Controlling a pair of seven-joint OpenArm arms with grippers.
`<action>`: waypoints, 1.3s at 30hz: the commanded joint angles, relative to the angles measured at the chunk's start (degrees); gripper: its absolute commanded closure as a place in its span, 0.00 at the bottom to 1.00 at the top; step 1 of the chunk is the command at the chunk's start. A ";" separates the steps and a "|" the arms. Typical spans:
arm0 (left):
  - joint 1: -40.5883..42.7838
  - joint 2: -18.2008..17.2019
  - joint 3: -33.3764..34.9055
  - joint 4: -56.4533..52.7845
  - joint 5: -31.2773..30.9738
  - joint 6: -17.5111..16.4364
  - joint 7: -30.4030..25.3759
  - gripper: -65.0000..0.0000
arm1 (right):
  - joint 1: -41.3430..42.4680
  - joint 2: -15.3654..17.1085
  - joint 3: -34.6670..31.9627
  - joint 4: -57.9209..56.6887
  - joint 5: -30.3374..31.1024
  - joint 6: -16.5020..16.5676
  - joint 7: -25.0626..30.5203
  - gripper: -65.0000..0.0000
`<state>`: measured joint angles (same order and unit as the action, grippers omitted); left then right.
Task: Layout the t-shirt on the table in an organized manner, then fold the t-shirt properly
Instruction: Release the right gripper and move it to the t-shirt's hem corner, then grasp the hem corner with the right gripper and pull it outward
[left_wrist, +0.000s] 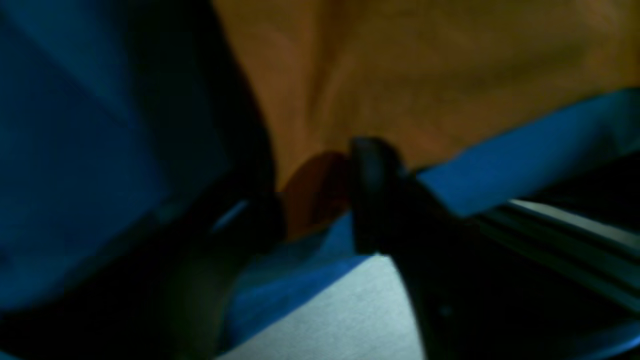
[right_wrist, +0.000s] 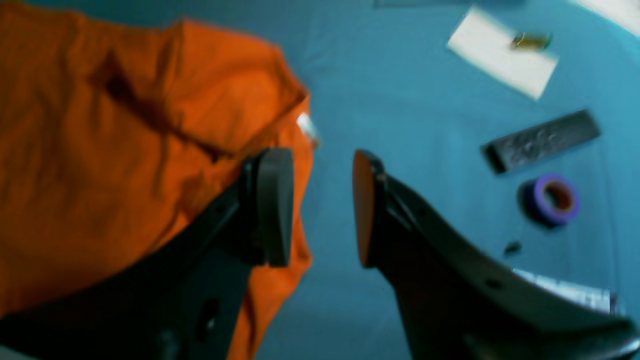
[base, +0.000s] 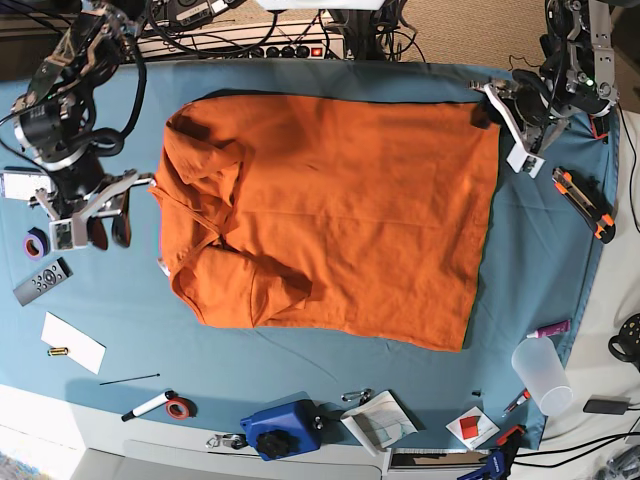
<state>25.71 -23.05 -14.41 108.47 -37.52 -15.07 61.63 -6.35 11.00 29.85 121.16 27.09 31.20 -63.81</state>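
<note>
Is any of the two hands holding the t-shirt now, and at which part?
Right hand: open, holding nothing. Left hand: the t-shirt hem lies between its fingers, but a grip cannot be told.

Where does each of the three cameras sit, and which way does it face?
Left wrist: on the left arm, looking past the left gripper at the t-shirt by the table edge.
Right wrist: on the right arm, looking down between the open right gripper fingers at the shirt's collar side, a remote and a tape roll.
Base: overhead, facing down on the whole table; both arms show.
Shared: all three show the shirt; base also shows remote and tape.
</note>
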 joint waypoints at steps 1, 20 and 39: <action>2.25 -0.13 0.61 -1.27 6.82 1.73 10.03 0.56 | 1.44 1.31 -0.26 -0.98 0.48 -0.20 1.51 0.69; 3.82 -0.13 0.61 21.46 22.99 9.81 3.87 0.56 | 36.76 6.32 -27.61 -49.09 -13.94 -0.15 12.31 0.69; 3.80 -0.11 0.63 21.46 22.99 9.77 1.73 0.56 | 48.06 6.32 -55.71 -74.53 -19.12 -1.79 12.41 0.93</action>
<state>29.52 -22.55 -13.52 128.99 -14.59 -5.39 64.20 40.14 16.71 -26.04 46.24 9.69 30.33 -50.26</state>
